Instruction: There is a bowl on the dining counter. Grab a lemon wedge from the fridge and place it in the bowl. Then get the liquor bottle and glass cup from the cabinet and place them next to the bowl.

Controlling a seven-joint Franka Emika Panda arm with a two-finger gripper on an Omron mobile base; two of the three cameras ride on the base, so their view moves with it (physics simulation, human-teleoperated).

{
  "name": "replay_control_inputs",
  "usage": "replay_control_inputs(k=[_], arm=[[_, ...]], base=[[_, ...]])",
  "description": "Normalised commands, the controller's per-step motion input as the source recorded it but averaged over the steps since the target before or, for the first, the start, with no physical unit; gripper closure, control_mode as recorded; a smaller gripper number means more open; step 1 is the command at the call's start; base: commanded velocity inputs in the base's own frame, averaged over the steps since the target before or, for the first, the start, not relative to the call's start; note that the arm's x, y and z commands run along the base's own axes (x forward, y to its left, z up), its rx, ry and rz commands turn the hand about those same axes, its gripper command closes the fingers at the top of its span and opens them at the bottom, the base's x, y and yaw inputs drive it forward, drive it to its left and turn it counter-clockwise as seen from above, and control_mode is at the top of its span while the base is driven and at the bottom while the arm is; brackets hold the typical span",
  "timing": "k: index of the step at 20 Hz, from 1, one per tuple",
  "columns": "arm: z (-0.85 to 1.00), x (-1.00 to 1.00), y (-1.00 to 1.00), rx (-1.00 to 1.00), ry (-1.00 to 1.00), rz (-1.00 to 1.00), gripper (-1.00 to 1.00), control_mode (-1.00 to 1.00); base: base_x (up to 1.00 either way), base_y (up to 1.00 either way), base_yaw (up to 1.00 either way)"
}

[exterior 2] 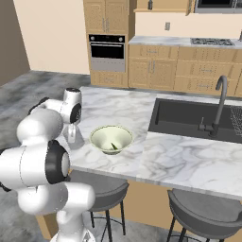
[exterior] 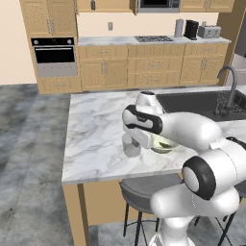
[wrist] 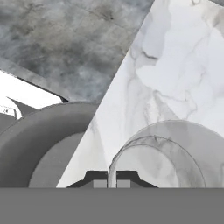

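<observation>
Holding: we grip the clear round glass cup [wrist: 162,153] by its rim, our two-finger gripper [wrist: 112,180] clamped on the wall with one dark fingertip [wrist: 97,179] on either side of it.
Why by the rim: we judge a pinch on the thin wall lets the cup stand upright under the fingers, so it can be set down without tipping.
Cup: it hangs directly below the fingers, at or just above the white marble dining counter [exterior: 96,129]; we cannot tell whether it touches.
Bowl: the pale green round bowl [exterior 2: 111,138] sits just beside the fingers, with a small lemon wedge [exterior 2: 114,146] lying inside it.
Counter edge: it runs close to the fingers on the side toward our base, with a grey round stool seat [wrist: 43,144] beneath.
Stage: we judge the cup is being placed next to the bowl.
</observation>
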Motion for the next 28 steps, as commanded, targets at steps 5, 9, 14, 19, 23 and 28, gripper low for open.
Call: replay_control_inputs(k=[5,9,14,19,23,28], arm=[[-0.28,0.37,-0.01,0.00,-0.05,0.02,1.00,-1.00],[-0.32,0.25,0.00,0.00,-0.07,0.00,1.00,-1.00],[-0.29,0.20,0.00,0.00,-0.04,0.00,1.00,-1.00],[-0.26,0.23,-0.02,0.00,-0.02,0.00,1.00,-1.00],[-0.17,0.29,-0.04,0.00,-0.03,0.00,1.00,-1.00],[-0.03,0.09,-0.13,0.01,-0.05,0.00,-1.00,-1.00]], base=[[0.00,0.00,0.00],[0.00,0.00,0.00],[0.00,0.00,0.00],[0.00,0.00,0.00],[0.00,0.00,0.00],[0.00,0.00,0.00]])
